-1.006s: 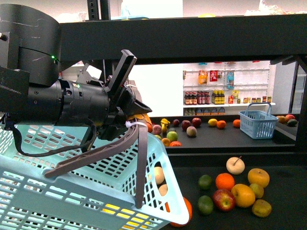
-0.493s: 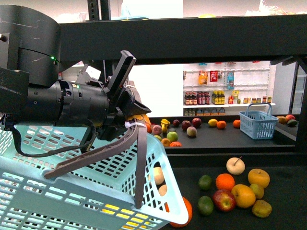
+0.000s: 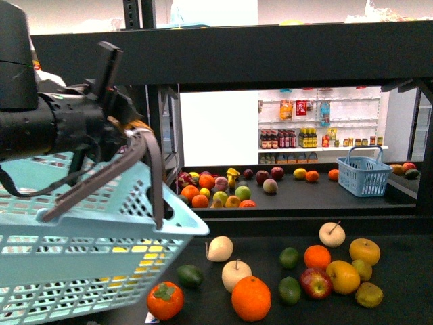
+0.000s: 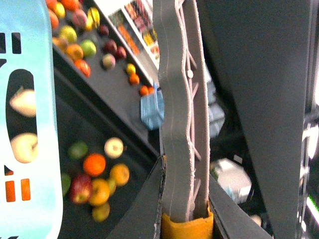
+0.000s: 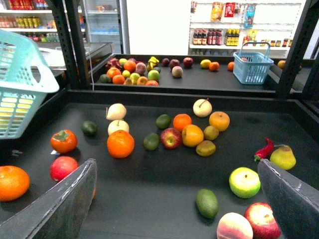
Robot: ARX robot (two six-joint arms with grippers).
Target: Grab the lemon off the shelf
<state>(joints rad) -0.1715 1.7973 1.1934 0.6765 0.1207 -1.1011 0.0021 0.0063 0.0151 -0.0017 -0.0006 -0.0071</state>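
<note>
Matt black metal shelf (image 5: 164, 174), perforated glossy turquoise plastic basket (image 3: 81, 250)

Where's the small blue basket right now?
Front view, right side: the small blue basket stands on the rear tier of the shelf, just right of an orange.

My front view looks level into the shelf (image 3: 406, 271), its near left filled by the left arm and the basket (image 3: 81, 257). My left wrist view sits tight against the grey handle (image 4: 182, 124), tilted, seeing the fruit tier past the basket edge. My right wrist view looks down across the tier from further back. All three share the blue basket (image 5: 252, 67)
</note>
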